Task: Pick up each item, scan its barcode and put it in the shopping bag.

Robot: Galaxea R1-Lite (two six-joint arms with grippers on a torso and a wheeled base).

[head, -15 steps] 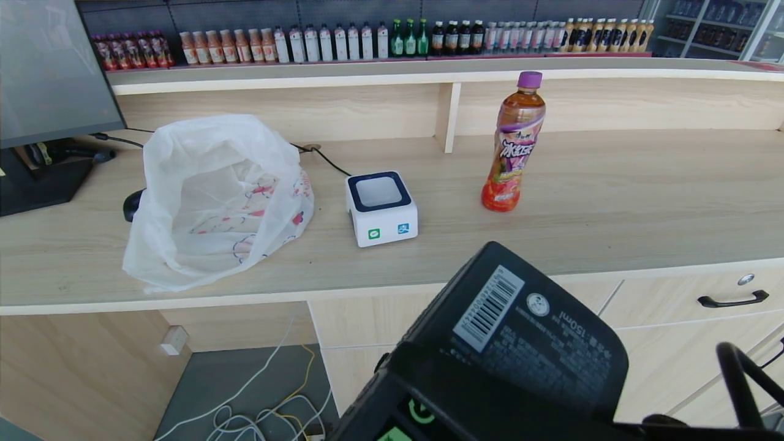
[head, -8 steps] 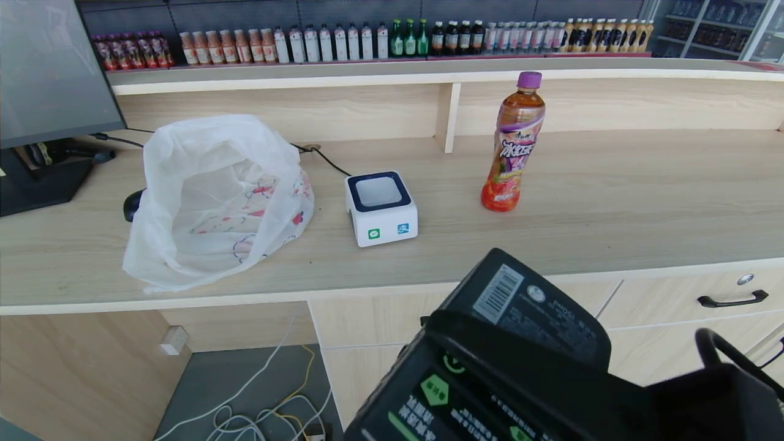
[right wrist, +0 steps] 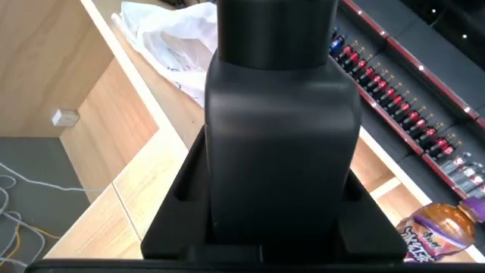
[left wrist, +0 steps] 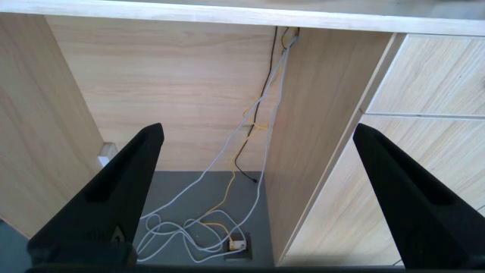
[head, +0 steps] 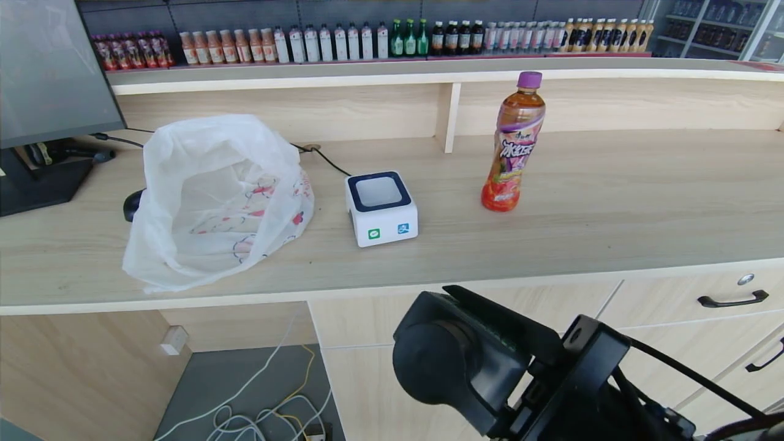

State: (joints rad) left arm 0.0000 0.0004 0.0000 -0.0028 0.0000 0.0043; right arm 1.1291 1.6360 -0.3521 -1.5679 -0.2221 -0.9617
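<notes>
Black plastic marks the item in hand: a black bottle is held by the right gripper, whose fingers are closed against its two sides, cap end pointing away from the wrist. It is carried in front of the wooden counter and above the height of its top, well apart from the scanner. No barcode can be made out on the faces that are turned to the cameras.

The left gripper is spread wide with nothing between its fingers, and is pointed nearly level toward the space under the counter.

On the counter, the white shopping bag is slumped with its mouth open toward the front edge. The scanner is set just beside it, window facing up. An orange drink bottle is left standing upright further to the right, untouched.

The step in hand is judged to be the scan of the black bottle, not yet done. For the next move, the bottle must be carried over the scanner. Its barcode face must be turned down toward the window and held there briefly. Only then is the bag's open mouth to be aimed for.
</notes>
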